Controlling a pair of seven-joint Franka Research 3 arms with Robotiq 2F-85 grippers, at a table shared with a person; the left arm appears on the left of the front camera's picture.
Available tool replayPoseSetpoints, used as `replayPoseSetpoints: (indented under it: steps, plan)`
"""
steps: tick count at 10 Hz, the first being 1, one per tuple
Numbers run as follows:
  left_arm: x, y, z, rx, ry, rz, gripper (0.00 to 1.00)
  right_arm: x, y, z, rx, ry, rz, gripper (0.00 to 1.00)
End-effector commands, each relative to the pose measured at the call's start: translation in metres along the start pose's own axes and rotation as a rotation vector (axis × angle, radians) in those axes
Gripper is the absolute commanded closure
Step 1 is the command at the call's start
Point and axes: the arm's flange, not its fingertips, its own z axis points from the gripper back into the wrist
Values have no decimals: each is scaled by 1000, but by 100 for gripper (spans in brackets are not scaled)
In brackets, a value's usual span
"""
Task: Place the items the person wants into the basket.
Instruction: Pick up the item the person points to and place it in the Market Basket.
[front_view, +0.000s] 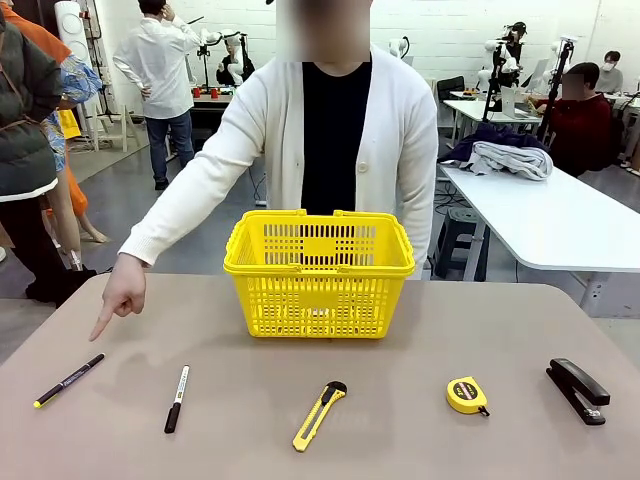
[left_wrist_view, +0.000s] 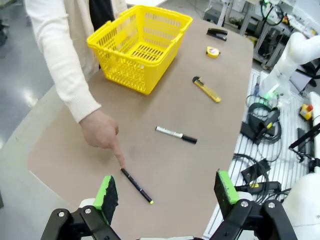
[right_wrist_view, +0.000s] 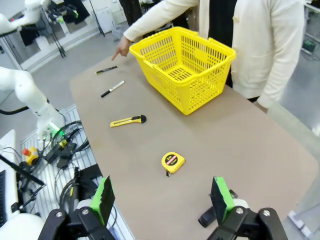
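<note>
Left wrist view: left gripper (left_wrist_view: 166, 189) spread wide, empty, over table (left_wrist_view: 210, 145). Just ahead of its fingers, pen (left_wrist_view: 136, 186); person's hand (left_wrist_view: 100, 131) pointing down at pen's far end, contact unclear. Beyond, marker (left_wrist_view: 176, 134), knife (left_wrist_view: 206, 90), then basket (left_wrist_view: 131, 75).

Right wrist view: right gripper (right_wrist_view: 161, 196) equally wide, empty. Stapler (right_wrist_view: 207, 217) close by one finger, partly hidden. Tape measure (right_wrist_view: 172, 161) just ahead.

Front view: more tables and people far behind.

The basket (front_view: 318, 272) is glossy yellow lattice plastic; the table (front_view: 400, 440) is smooth, matt tan; the cardigan (front_view: 260, 130) is soft white knit.
</note>
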Motion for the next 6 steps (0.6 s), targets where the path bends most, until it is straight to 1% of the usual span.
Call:
replayPoseSetpoints:
  steps: [1, 3, 4, 6]
  plan:
    - [25, -1, -44, 66, 215, 150, 0, -1, -2, 1, 13, -25, 10, 0]
    - [27, 1, -107, 185, 463, 181, 0, -1, -2, 1, 13, -25, 10, 0]
    - [21, 6, -133, 240, 547, 194, 0, -1, -2, 1, 13, -25, 10, 0]
    - [-4, 19, -187, 301, 653, 217, 0, -1, -2, 1, 13, -25, 10, 0]
